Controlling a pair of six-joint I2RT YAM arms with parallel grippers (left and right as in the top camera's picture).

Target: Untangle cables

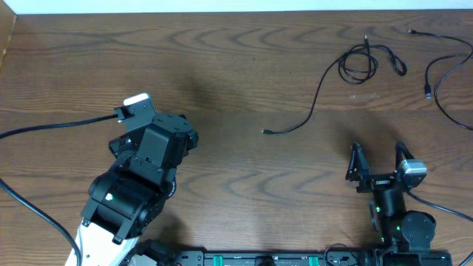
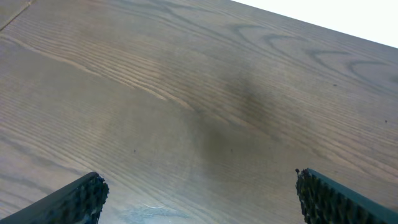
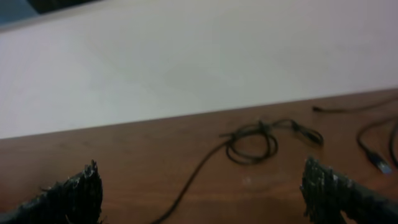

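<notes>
Standing spread wide and empty, the left gripper (image 2: 199, 178) and right gripper (image 1: 377, 154) look ready to grab; beyond the right gripper lies the knotted black cable (image 1: 366, 52), a looser black cable (image 1: 436, 81) beside it.

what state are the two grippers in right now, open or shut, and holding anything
left gripper: open, fingers wide apart, holding nothing
right gripper: open, holding nothing

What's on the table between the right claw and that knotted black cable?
Nothing; that stretch between right gripper and knotted black cable is bare, seen overhead.
</notes>
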